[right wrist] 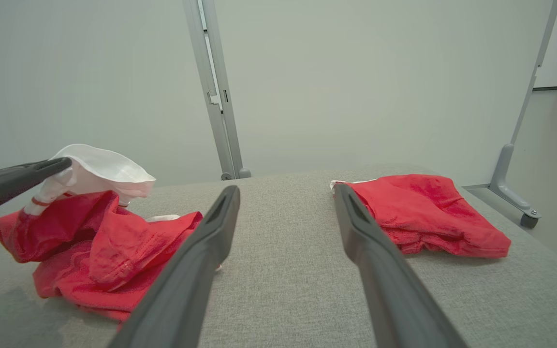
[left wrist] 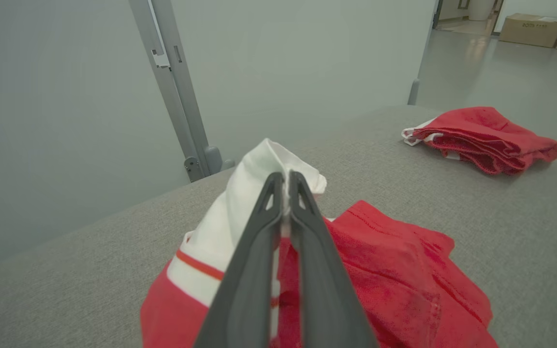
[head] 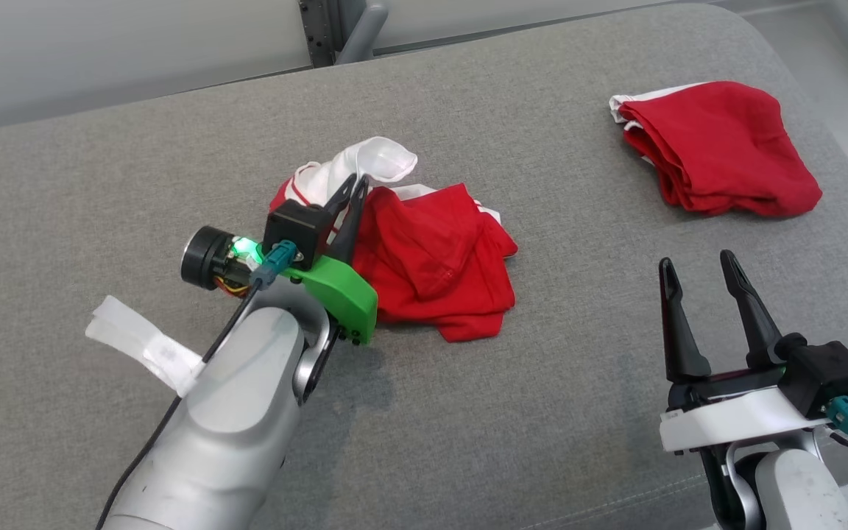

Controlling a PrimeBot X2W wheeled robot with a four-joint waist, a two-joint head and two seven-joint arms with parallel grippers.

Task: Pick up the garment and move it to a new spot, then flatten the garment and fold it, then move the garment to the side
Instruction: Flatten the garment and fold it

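A crumpled red and white garment (head: 431,258) lies in a heap at the middle of the grey padded table (head: 137,169). My left gripper (head: 356,184) is shut on the garment's white part at its upper left, and that white fabric (left wrist: 259,179) bunches up around the closed tips of my left gripper (left wrist: 285,181). From the right wrist view the garment (right wrist: 95,241) sits at the left with the left gripper's fingers (right wrist: 17,176) pinching its white edge. My right gripper (head: 700,266) stands open at the lower right, clear of the cloth, and its fingers (right wrist: 211,232) hold nothing.
A second red garment (head: 718,151), folded, lies at the table's far right; it also appears as the folded garment (left wrist: 486,137) and folded garment (right wrist: 423,215). A grey metal post (left wrist: 177,92) stands behind the table. White tape (head: 148,346) hangs on the cable beside my left forearm.
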